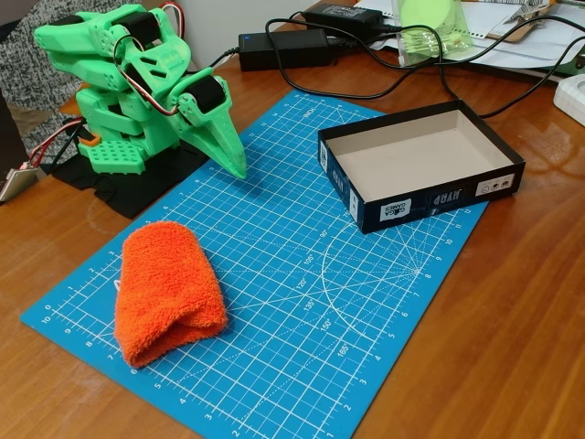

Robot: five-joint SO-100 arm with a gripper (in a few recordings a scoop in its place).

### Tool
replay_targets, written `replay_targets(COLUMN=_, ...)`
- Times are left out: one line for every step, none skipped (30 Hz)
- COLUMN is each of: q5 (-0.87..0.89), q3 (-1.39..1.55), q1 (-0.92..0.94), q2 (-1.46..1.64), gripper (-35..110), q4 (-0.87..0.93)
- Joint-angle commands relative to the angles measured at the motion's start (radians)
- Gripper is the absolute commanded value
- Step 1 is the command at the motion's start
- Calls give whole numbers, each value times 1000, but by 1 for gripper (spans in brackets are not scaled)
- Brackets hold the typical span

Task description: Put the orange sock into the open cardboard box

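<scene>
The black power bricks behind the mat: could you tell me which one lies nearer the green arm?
The left power brick, beside the green arm; the other brick sits farther right.

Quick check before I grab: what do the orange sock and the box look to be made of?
The orange sock: soft, fuzzy terry-like cloth, judging by its looped nap and folded bulk. The open cardboard box: likely thin cardboard, matte beige inside, dark printed outside with white labels.

Brown wooden table [512, 311], blue cutting mat [302, 302], black power adapters [283, 48] and cables, papers behind
</scene>
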Motion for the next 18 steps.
replay_targets(q5=20, q3=-37, q1=-6, q2=21, gripper=0, q4=150)
replay_targets(q5=21, q3=-37, q1=-5, q2=21, gripper=0, q4=150)
replay_targets(q5=23, q3=-37, q1=-3, q2=21, gripper=0, q4=150)
replay_targets(q5=23, q3=-37, q1=-3, q2=21, gripper=0, q4=150)
replay_targets(q5=23, q3=-37, q1=-3, q2=21, gripper=0, q4=150)
replay_targets(q5=23, q3=-37, q1=-3, q2=21, gripper=0, q4=150)
replay_targets(q5=23, q3=-37, q1=-3, q2=21, gripper=0, q4=150)
replay_targets(q5=21, q3=-37, q1=-5, q2=21, gripper=0, q4=150)
replay_targets(q5=18, q3=-37, q1=-8, q2=21, gripper=0, q4=152)
replay_targets(q5=14, q3=-38, q1=-14, q2=21, gripper=0, q4=152)
replay_targets(q5=8, q3=-38, q1=-21, q2=21, gripper=0, q4=153)
replay_targets(q5=3, q3=-40, q1=-26, q2=21, gripper=0, q4=153)
replay_targets(q5=3, q3=-40, q1=-26, q2=21, gripper=0, q4=153)
replay_targets(q5=3, q3=-40, q1=-25, q2=21, gripper=0, q4=153)
replay_targets(q5=5, q3=-40, q1=-23, q2=21, gripper=0, q4=153)
replay_targets(q5=5, q3=-40, q1=-21, q2=21, gripper=0, q4=153)
replay_targets(q5=5, q3=-40, q1=-21, q2=21, gripper=0, q4=153)
replay_targets(q5=6, q3=-40, q1=-21, q2=21, gripper=0, q4=153)
